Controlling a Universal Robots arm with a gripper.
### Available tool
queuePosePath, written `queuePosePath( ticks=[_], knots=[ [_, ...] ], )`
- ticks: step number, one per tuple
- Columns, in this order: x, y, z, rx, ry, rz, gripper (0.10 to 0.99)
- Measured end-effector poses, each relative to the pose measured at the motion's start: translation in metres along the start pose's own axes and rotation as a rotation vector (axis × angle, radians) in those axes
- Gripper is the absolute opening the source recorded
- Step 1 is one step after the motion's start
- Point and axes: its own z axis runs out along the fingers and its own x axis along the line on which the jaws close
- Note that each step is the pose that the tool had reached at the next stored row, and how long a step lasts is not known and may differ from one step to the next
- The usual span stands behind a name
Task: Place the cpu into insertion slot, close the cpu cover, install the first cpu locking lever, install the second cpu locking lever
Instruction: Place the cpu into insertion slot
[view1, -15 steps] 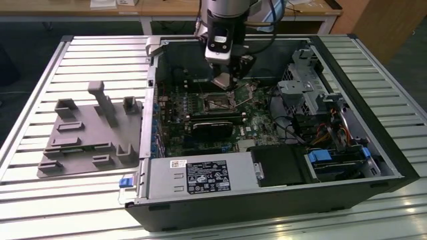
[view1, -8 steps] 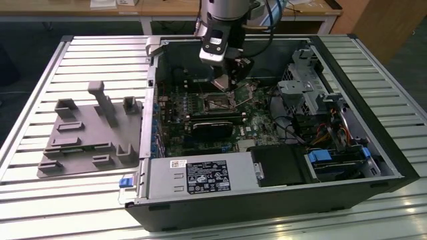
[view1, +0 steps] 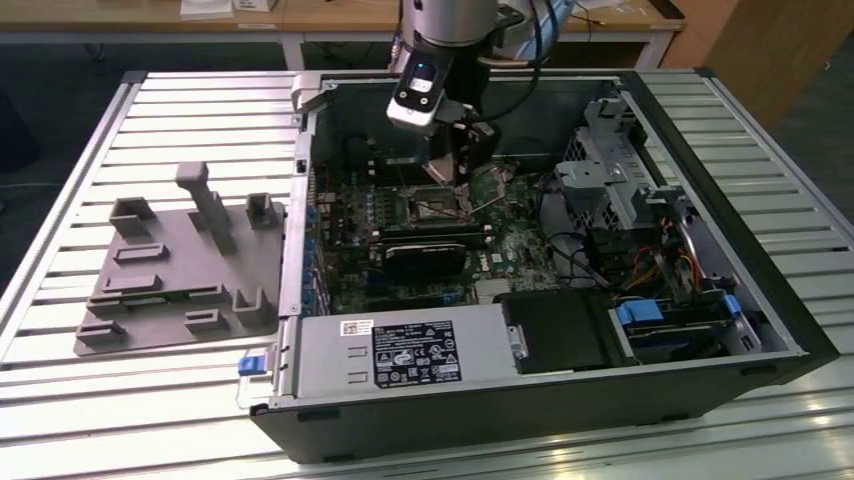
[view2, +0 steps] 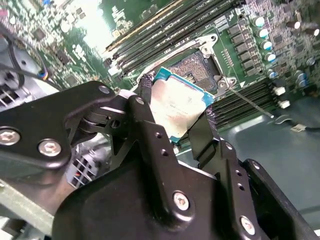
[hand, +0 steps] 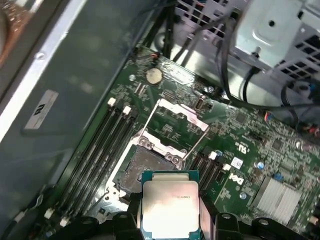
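**Hovering above the socket, chip clamped and cover standing open**

Standing beside the open computer case (view1: 534, 425) on the slatted table (view1: 134, 400), I am watching the tool (view2: 175, 114) clenching the cpu (view2: 181, 102) by two opposite edges. The chip is hanging just above the insertion slot (hand: 142, 167), near it but not yet touching. The cpu cover (hand: 185, 114) is standing raised on the side of the slot away from the tool. One locking lever (view2: 250, 102) is lying swung out beside the socket.

To my eye the risk is sitting in the lowering. If the chip is going down skewed or turned the wrong way, it could be bending the fine contacts or jamming on the frame. The fingers could also be catching the raised cover as they are working close to it.

Part of the slot is hiding behind the chip in the first wrist view. I am not making out the chip's underside, its orientation marks, or the second lever with any certainty on the motherboard (hand: 240, 130).
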Motion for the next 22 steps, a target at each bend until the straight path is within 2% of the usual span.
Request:
queuePosePath(
  ticks=[14,22],
  knots=[
    [0.0003,-0.0006,0.0092,0.008,-0.0157,0.251,0.541],
    [0.0032,0.0005,0.0135,0.009,-0.0191,0.306,0.541]
  ],
)
